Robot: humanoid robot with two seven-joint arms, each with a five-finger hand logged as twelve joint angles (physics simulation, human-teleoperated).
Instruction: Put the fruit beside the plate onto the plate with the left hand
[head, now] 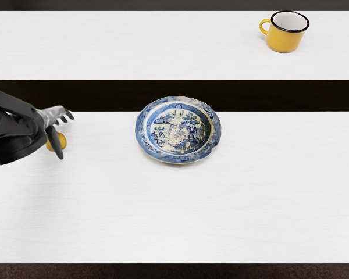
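The left hand [42,127] had its fingers [64,115] loosely spread just above a small orange fruit [63,139], the thumb crossing its near side, with nothing yet gripped as far as could be judged. The fruit lay on the white table [174,203], well left of the blue-patterned plate [141,132]. A sound grasp likely needed the fingers lowered round its far side before closing, then a lift clearing the plate's rim.

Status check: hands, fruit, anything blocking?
Left hand at fruit, grip unconfirmed. Right hand out of view. Fruit left of plate, not on it. Mug far back, not in the way.
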